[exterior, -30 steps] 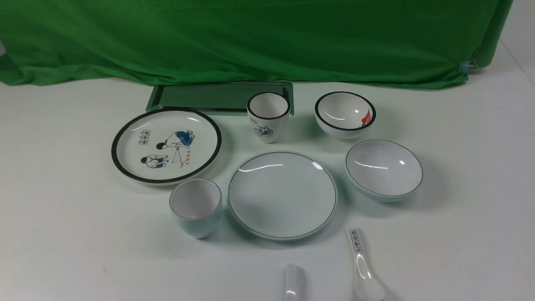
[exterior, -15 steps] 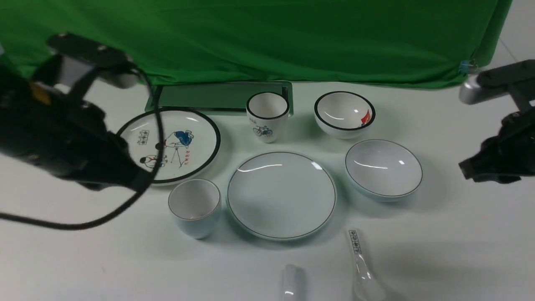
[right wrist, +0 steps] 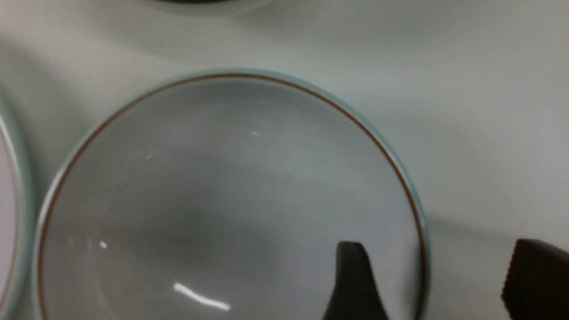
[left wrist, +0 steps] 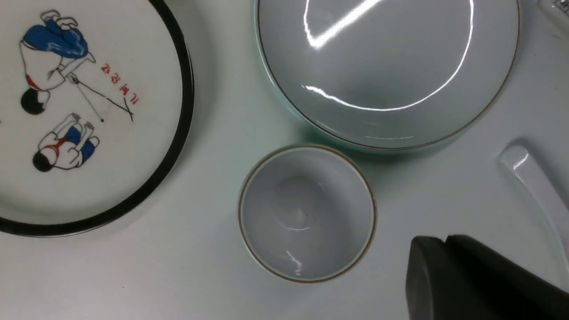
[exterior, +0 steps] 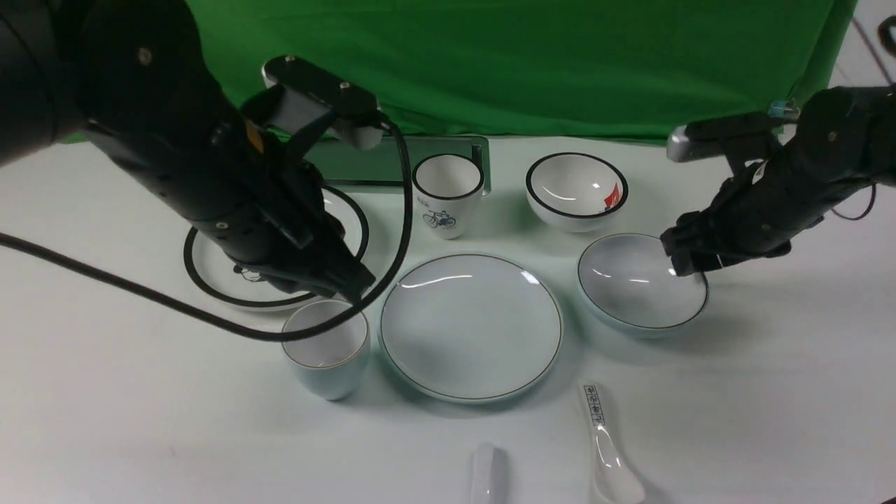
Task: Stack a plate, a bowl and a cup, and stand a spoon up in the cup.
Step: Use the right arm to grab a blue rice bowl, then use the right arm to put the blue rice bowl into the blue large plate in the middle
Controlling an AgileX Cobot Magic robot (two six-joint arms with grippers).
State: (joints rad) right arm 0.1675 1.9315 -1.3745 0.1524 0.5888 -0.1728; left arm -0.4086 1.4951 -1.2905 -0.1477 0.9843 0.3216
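Our right claw (exterior: 689, 253) is at the right side of the plain bowl (exterior: 633, 287), fingers apart, one over the bowl's inside and the other outside the rim. Can't tell if either finger touches it. Our left claw (exterior: 360, 283) is together, nothing in it, above the worktop (exterior: 168, 420) near the plain cup (exterior: 329, 350).

Plain plate (exterior: 472, 327) sits mid-worktop, bare, plain cup upright to its left, plain bowl upright to its right. Nothing stacked. Plain spoon (exterior: 483, 476) lies on the near side of the plate, running out of the front view. The spoon with printed marks (exterior: 607, 448) lies to its right.

Cartoon plate (exterior: 350, 210) is at the left, on the far side of the plain cup, partly covered by our left arm (exterior: 210, 154). Bicycle cup (exterior: 446, 192) stands on the far side of the plain plate; black-rimmed bowl (exterior: 577, 189) with the red mark is right of that cup. Green tray (exterior: 364, 161) lies farther back on the left, just in front of the green cloth (exterior: 525, 63). A dark cable (exterior: 402, 238) loops off our left arm, crossing the plain cup in the front view.
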